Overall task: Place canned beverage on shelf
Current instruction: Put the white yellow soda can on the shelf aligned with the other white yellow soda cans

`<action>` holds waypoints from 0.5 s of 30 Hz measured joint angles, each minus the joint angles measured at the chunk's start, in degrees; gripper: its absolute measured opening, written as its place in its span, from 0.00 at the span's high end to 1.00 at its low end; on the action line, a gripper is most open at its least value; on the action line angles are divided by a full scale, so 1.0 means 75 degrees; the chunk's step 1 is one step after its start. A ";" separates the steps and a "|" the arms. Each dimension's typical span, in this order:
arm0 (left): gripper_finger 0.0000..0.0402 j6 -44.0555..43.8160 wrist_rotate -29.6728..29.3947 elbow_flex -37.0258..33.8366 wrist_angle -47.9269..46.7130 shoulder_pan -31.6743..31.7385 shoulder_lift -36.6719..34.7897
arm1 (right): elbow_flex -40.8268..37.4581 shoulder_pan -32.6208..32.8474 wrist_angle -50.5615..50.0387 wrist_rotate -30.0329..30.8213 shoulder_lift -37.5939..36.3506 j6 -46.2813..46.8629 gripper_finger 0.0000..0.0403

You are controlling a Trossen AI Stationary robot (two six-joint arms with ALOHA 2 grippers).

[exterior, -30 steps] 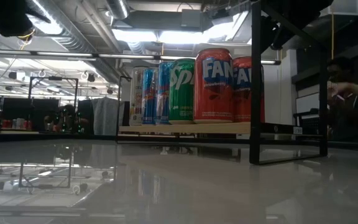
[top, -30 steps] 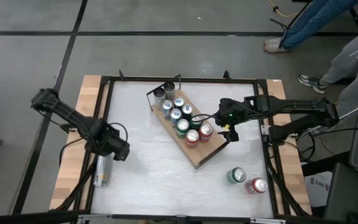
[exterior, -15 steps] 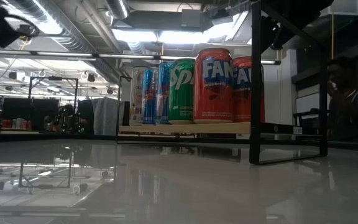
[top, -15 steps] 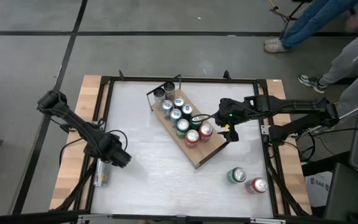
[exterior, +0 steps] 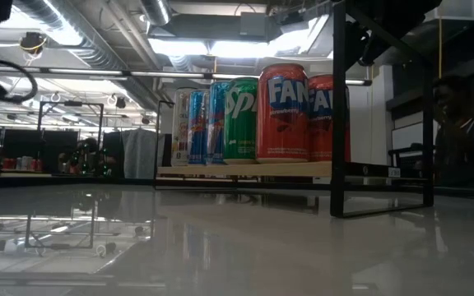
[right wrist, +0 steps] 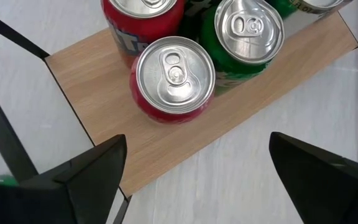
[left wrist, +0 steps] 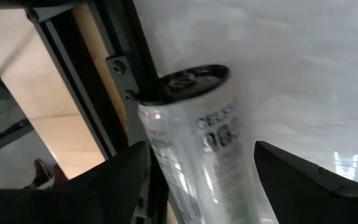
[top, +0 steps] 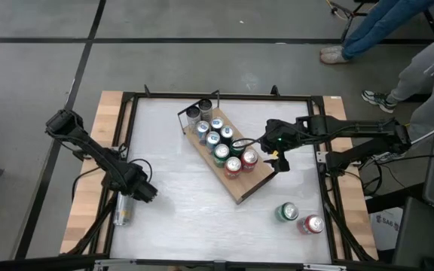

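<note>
A slim silver can lies on its side at the table's left edge, along the black frame rail; the left wrist view shows it with its dark top end away from me. My left gripper is open, low over this can, one finger on each side. The wooden shelf stands slantwise mid-table with several cans upright on it. My right gripper hangs open above the shelf's near end, over a red can and a green can.
A green can and a red can stand on the white tabletop at the near right. The shelf's black end rail rises at its near end. People's legs show beyond the table's far right corner.
My left gripper has sunk toward the lying silver can and tipped more steeply downward, its fingers staying apart. The can has stayed where it was.
</note>
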 joint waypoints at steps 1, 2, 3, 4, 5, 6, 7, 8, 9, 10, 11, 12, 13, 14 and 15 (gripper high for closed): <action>0.28 -0.0005 0.0034 -0.0076 0.0079 0.0000 0.0001 | 0.0000 0.0000 0.0000 0.0000 0.0000 0.0000 0.05; 0.28 -0.0052 0.0073 -0.0145 0.0162 0.0000 0.0000 | 0.0000 0.0000 0.0000 0.0000 0.0000 0.0001 0.05; 0.28 -0.0124 0.0086 -0.0216 0.0261 0.0000 0.0000 | 0.0000 0.0000 0.0000 0.0000 0.0000 0.0001 0.05; 0.28 -0.0159 0.0105 -0.0288 0.0379 0.0000 0.0000 | 0.0000 0.0000 0.0000 0.0000 0.0000 0.0001 0.05; 0.28 -0.0172 0.0116 -0.0375 0.0503 0.0000 0.0000 | 0.0000 0.0000 0.0000 0.0000 0.0000 0.0001 0.05; 0.28 -0.0175 0.0136 -0.0453 0.0637 0.0000 0.0000 | 0.0000 0.0000 0.0000 0.0000 0.0000 0.0001 0.05; 0.28 -0.0175 0.0162 -0.0531 0.0736 0.0000 -0.0004 | 0.0000 0.0000 0.0000 0.0000 0.0000 0.0001 0.05; 0.28 -0.0175 0.0188 -0.0604 0.0828 0.0000 -0.0009 | 0.0000 0.0000 0.0000 0.0000 0.0000 0.0001 0.05; 0.28 -0.0180 0.0208 -0.0665 0.0908 0.0000 -0.0009 | 0.0000 0.0000 0.0000 0.0000 0.0000 -0.0001 0.05; 0.28 -0.0184 0.0227 -0.0719 0.0972 0.0000 -0.0011 | 0.0000 0.0000 0.0000 0.0000 0.0000 0.0001 0.05; 0.28 -0.0189 0.0244 -0.0756 0.0996 0.0002 -0.0012 | 0.0000 0.0000 0.0000 0.0000 0.0000 0.0000 0.05; 0.28 -0.0198 0.0248 -0.0784 0.1015 0.0003 -0.0012 | 0.0000 0.0000 0.0000 0.0000 0.0000 0.0000 0.05; 0.28 -0.0208 0.0244 -0.0797 0.1027 0.0003 -0.0012 | 0.0000 0.0000 0.0000 0.0000 0.0000 0.0000 0.05; 0.28 -0.0209 0.0227 -0.0798 0.1039 0.0003 -0.0012 | 0.0000 0.0000 0.0000 0.0000 0.0000 0.0001 0.05; 0.28 -0.0206 0.0209 -0.0798 0.1048 0.0003 -0.0012 | 0.0000 0.0000 0.0000 0.0000 0.0000 0.0001 0.05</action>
